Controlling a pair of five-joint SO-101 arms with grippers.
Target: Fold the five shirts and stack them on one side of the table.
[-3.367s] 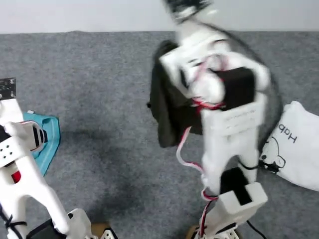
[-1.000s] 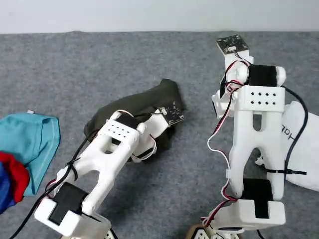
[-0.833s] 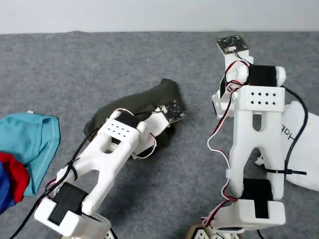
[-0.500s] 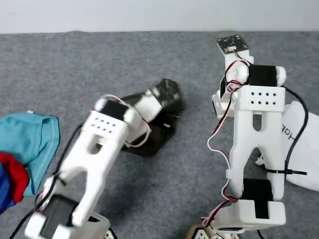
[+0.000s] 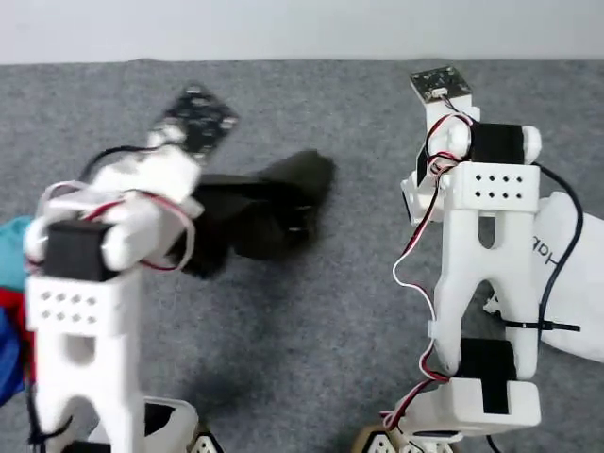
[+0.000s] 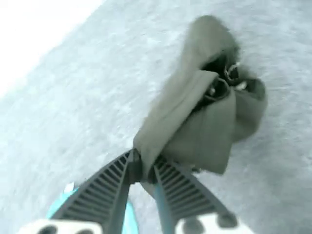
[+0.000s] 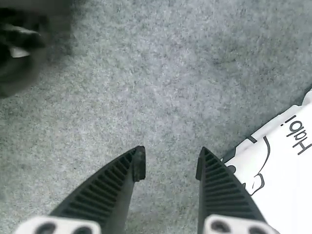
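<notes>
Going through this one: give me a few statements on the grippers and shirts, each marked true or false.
1. The left gripper is shut on the dark shirt. True.
2. The right gripper holds the white shirt. False: it is open over the bare table, with the white shirt beside it.
3. The dark shirt lies flat and neatly folded. False: it is bunched up, one edge pinched in the left gripper.
4. A teal shirt lies on the left arm's side of the table. True.
</notes>
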